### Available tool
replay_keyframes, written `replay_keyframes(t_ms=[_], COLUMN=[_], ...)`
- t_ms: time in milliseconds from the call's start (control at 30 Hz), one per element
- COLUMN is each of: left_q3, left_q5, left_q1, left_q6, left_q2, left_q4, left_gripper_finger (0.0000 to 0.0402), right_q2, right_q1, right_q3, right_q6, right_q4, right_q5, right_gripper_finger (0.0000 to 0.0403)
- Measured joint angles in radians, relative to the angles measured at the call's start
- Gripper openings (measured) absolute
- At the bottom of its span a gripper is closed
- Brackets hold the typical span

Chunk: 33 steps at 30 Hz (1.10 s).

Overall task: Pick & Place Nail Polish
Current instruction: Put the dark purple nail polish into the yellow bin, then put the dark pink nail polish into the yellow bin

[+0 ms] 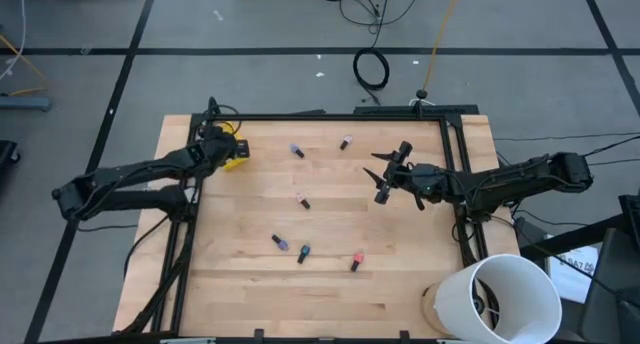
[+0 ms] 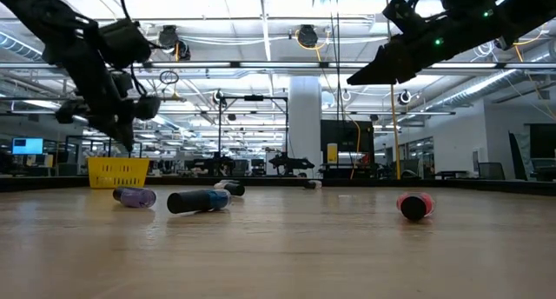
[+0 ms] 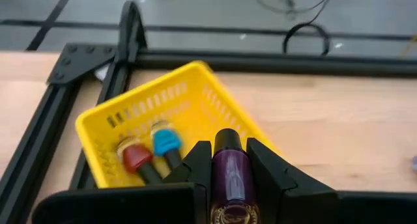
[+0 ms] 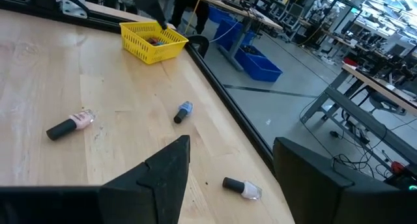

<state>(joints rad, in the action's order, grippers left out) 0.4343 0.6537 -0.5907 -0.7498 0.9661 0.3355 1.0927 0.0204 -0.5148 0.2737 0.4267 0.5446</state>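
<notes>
My left end effector (image 3: 229, 178) is up at the far left corner of the table (image 1: 330, 284), right over the yellow bin (image 3: 189, 87), and it's pinching a purple bottle (image 3: 229, 175) between its fingers, dark cap pointing toward the bin. Two bottles are already lying in the bin: a red one (image 3: 133, 155) and a blue one (image 3: 165, 141), side by side.

My right end effector (image 1: 385, 176) hangs above the table right of the middle, fingers spread, nothing in them.

The rest of the polish is scattered flat on the wood. In the high view there's a blue-ish bottle (image 1: 298, 151) and a pale one (image 1: 346, 143) near the far edge, a small pale one (image 1: 304, 201) around the middle, then a purple one (image 1: 280, 243), a teal one (image 1: 303, 253) and a pink-red one (image 1: 355, 262) toward the near side. The purple and teal ones lie close together; the others are well apart.

There's a white bucket (image 1: 500, 299) off the near right corner of the table.
</notes>
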Motion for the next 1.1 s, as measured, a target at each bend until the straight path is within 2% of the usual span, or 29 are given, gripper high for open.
replay_keyframes(t_ms=[133,500,600,733,867,1033,1100], left_q3=[0.0,0.0,0.0,0.0,0.0,0.0,0.0], left_q5=[0.0,-0.022,-0.034,-0.057,-0.174,-0.432,-0.503], left_q1=[-0.026,-0.059,-0.058,-0.058,-0.058,-0.049,-0.035], left_q6=[-0.013,-0.009,0.041,0.098,0.158,0.269,0.298], left_q2=[0.055,0.123,0.123,0.111,0.076,0.019,-0.001], left_q4=[0.012,0.012,0.011,-0.001,-0.084,-0.292,-0.375], left_gripper_finger=[0.0069,0.026,0.0297,0.0327,0.0338,0.0339,0.034], right_q2=[0.0,0.0,0.0,0.0,0.006,0.044,0.072], right_q1=[0.0,0.0,0.0,0.0,0.007,0.076,0.119], right_q3=[0.0,0.0,0.0,0.0,0.0,0.0,0.0], right_q6=[0.0,-0.001,-0.022,-0.027,-0.07,-0.137,-0.162], right_q4=[-0.007,-0.029,-0.031,-0.027,-0.026,-0.022,-0.026], right_q5=[0.0,-0.019,-0.055,-0.051,-0.061,-0.199,-0.253], right_gripper_finger=[0.0208,0.0208,0.0208,0.0208,0.0208,0.0208,0.0208])
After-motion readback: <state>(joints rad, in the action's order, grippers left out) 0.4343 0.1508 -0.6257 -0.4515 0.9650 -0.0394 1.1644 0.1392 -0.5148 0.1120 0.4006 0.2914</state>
